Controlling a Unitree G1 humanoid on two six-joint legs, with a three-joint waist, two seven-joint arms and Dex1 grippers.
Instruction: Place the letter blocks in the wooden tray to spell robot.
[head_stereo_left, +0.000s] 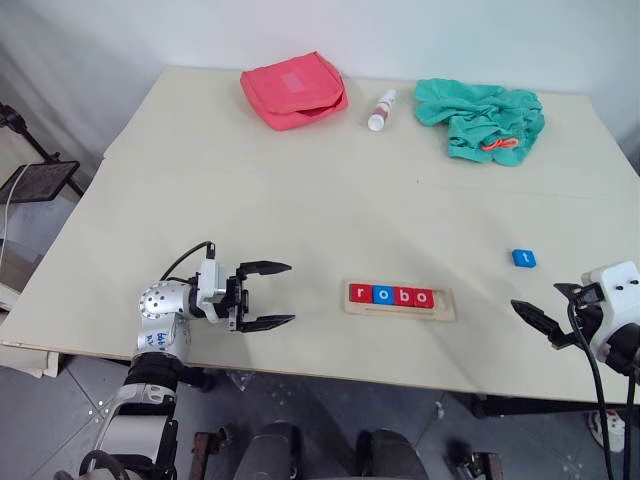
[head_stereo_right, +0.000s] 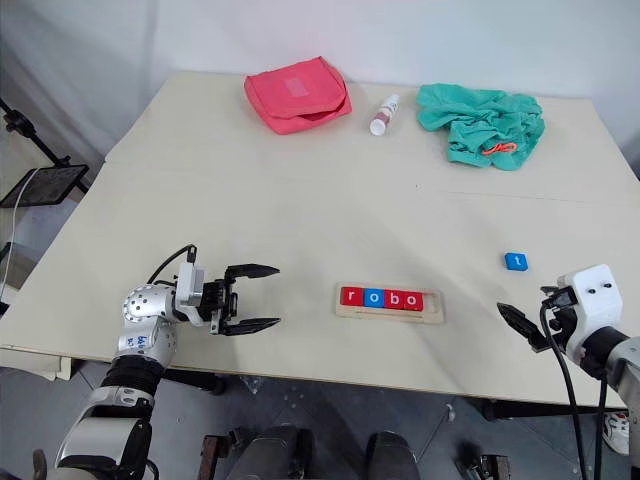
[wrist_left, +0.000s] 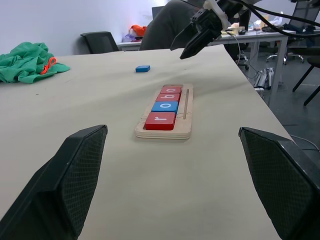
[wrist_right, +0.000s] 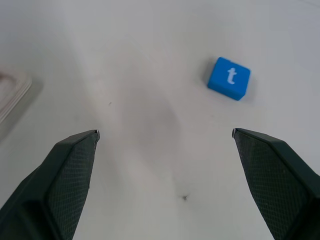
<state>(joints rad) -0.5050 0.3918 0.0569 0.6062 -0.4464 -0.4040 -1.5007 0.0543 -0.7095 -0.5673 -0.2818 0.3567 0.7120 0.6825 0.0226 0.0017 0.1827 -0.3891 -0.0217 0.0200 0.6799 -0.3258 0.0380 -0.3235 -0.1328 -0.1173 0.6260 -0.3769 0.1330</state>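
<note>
Letter blocks r, o, b, o (head_stereo_left: 391, 295) sit in wooden tray (head_stereo_left: 445, 309), lower centre; blue t block (head_stereo_left: 523, 258) loose on tabletop (head_stereo_left: 300, 190) right of it. Left tool (head_stereo_left: 264, 296) and right tool (wrist_right: 165, 145) both open, empty.

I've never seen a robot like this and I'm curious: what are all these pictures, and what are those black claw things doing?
The black claws are a robot's two hands, called grippers. Two pictures come from cameras in its head, looking down at a pale table. The other two come from cameras on its wrists, looking out between the fingers.

The left gripper and the right gripper are both open and hold nothing.

On the table lies a long pale wooden tray with four red and blue letter tiles spelling "robo". The blue t tile waits apart on the table, in front of the right gripper.

At the far edge are a red zipped pouch, a small white bottle and a crumpled green cloth.
</note>
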